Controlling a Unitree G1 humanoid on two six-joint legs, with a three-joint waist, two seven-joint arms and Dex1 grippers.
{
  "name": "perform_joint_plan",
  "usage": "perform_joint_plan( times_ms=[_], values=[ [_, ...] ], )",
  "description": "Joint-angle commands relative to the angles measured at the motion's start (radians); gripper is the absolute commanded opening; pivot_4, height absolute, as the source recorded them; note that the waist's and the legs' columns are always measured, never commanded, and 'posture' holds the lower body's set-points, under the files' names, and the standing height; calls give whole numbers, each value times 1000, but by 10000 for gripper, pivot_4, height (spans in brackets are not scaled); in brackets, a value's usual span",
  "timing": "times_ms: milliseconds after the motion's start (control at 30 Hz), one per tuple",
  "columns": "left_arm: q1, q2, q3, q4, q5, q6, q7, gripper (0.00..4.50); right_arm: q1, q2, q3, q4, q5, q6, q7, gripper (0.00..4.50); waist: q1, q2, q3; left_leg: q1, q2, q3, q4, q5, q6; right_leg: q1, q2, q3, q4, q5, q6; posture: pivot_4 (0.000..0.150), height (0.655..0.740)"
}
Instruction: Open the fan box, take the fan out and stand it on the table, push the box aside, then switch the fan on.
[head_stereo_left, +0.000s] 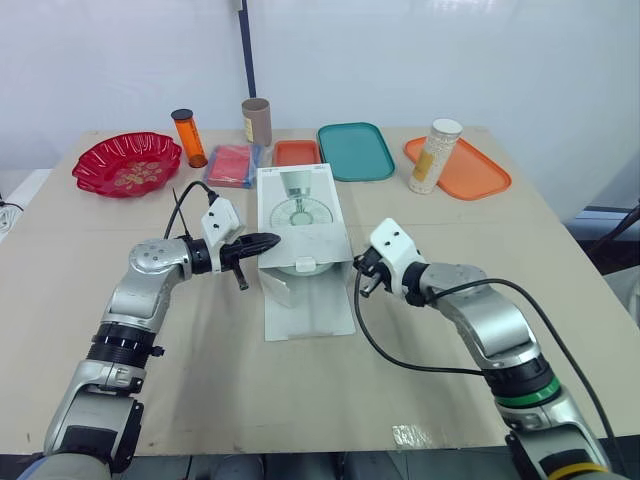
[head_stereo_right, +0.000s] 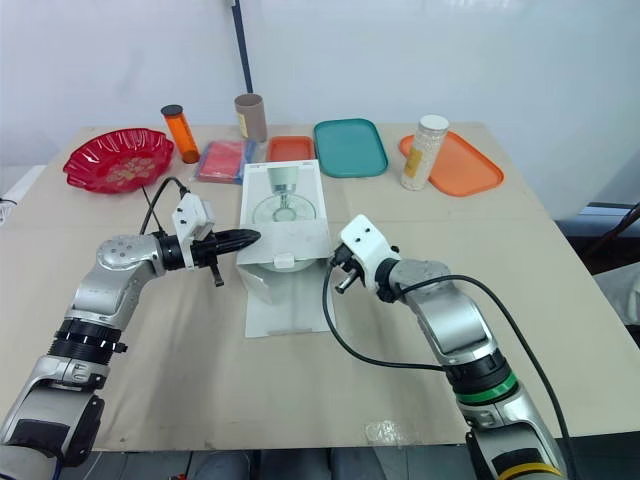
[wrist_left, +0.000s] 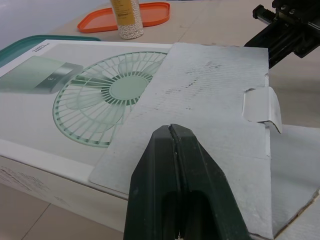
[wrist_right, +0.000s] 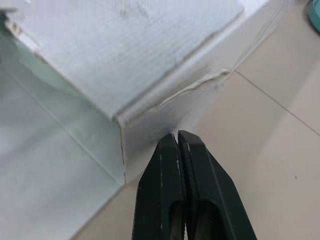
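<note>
Okay, left gripper (wrist_left: 171, 127) over the flap (wrist_left: 200, 100), right gripper (wrist_right: 177, 135) at the fan box (head_stereo_left: 298, 200) corner, fingers on both pressed together, empty; I'd spread the right's before reaching inside.

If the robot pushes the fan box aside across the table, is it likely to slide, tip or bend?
The fan box lies flat and low on the smooth table, so it will probably slide rather than tip. Its opened flap is thin cardboard with a curled tab, so it may bend if pushed there.
</note>
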Motion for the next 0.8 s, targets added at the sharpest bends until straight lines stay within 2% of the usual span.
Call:
perform_joint_plan(
  times_ms=[33, 800],
  values=[
    [14, 23, 8, 3, 18, 3, 1, 0, -19, 13, -27, -43, 31, -6, 19, 444, 0, 0, 0, 0, 0, 0, 0, 0, 0, 0, 0, 0, 0, 0, 0, 1500, 7400],
    [8, 38, 14, 27, 32, -25, 2, 0, 0, 28, 10, -63, 35, -5, 33, 444, -5, 0, 0, 0, 0, 0, 0, 0, 0, 0, 0, 0, 0, 0, 0, 1500, 7400]
  ],
)
